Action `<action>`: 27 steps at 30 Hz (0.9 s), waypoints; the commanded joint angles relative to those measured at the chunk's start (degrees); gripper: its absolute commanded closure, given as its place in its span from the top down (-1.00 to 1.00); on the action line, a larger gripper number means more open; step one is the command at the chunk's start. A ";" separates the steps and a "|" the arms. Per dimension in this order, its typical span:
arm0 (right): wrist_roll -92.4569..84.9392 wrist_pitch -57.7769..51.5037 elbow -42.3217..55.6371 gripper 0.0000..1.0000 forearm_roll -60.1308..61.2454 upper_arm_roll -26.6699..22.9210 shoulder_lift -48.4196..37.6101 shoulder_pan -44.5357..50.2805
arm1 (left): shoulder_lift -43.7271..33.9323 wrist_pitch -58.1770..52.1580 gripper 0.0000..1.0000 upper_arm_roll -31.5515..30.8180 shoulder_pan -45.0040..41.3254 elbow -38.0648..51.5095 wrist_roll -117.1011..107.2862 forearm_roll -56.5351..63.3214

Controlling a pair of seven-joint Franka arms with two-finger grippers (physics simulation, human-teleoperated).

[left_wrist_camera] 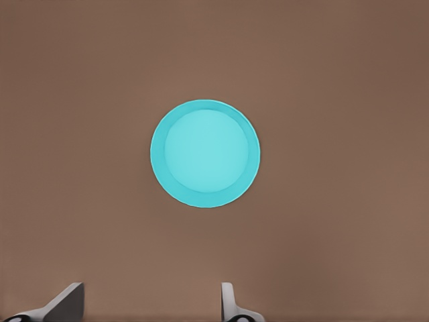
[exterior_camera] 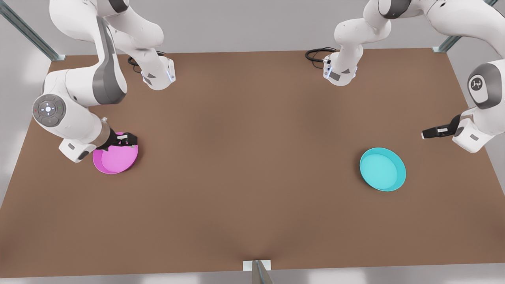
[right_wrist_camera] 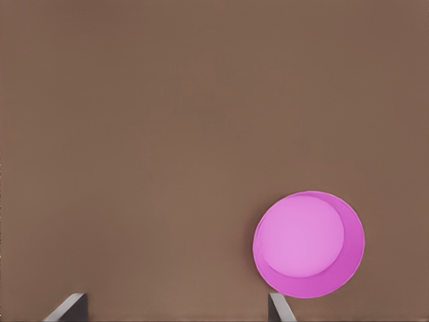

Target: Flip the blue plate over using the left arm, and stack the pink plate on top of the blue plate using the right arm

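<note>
right pincer (exterior_camera: 127, 139) apart, over pink plate (exterior_camera: 115, 159) rim | left pincer (exterior_camera: 428, 133) apart, near blue plate (exterior_camera: 382, 169) | tabletop (exterior_camera: 252, 177)

Brown tabletop (exterior_camera: 252, 165), pale grey walls (exterior_camera: 244, 23)

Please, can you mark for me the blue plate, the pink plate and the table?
blue plate (exterior_camera: 382, 169): front view, on its flat bottom.
pink plate (right_wrist_camera: 301, 236): right wrist view, on its flat bottom.
table (exterior_camera: 252, 157): front view, on its bare brown middle.
</note>
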 commanded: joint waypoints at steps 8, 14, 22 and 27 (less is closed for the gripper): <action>0.27 0.09 0.63 1.00 0.44 -0.17 0.00 -0.23 | 16.61 17.56 1.00 0.26 14.68 -3.77 27.68 -18.50; -0.08 0.09 1.77 1.00 0.27 -0.17 0.35 -0.50 | 20.65 39.64 1.00 0.35 15.91 -19.95 35.33 -29.83; 0.00 0.09 3.00 1.00 -0.17 -0.26 0.26 -0.58 | 26.10 39.64 1.00 0.35 16.61 -19.86 37.44 -32.83; 0.09 0.09 3.00 1.00 -0.08 -0.26 0.26 -0.58 | 26.54 39.64 0.89 0.35 16.52 -19.86 37.53 -32.83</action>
